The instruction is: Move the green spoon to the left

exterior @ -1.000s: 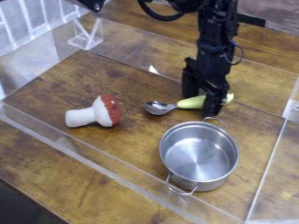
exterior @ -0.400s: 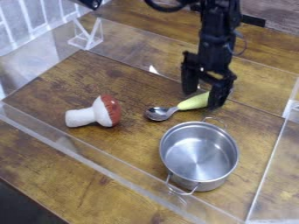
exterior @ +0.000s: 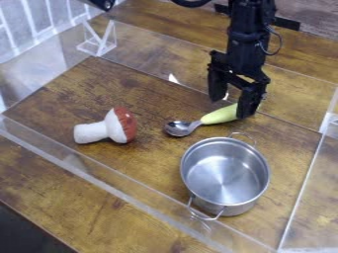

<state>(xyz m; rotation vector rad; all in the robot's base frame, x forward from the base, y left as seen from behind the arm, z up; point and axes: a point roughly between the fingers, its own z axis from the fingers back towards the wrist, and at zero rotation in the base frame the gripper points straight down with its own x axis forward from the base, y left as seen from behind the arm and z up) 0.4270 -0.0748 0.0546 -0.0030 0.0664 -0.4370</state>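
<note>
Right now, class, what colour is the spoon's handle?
Yellow-green, on the spoon with its silver bowl; the only camera view shows it.

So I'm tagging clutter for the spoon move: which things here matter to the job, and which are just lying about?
Part of the job:
- spoon
- gripper, open, above the spoon's handle

Lying about:
- mushroom
- pot
- clear stand at the back

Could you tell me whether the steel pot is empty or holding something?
Empty. The pot stands upright and its bare shiny bottom shows, with nothing inside.
</note>
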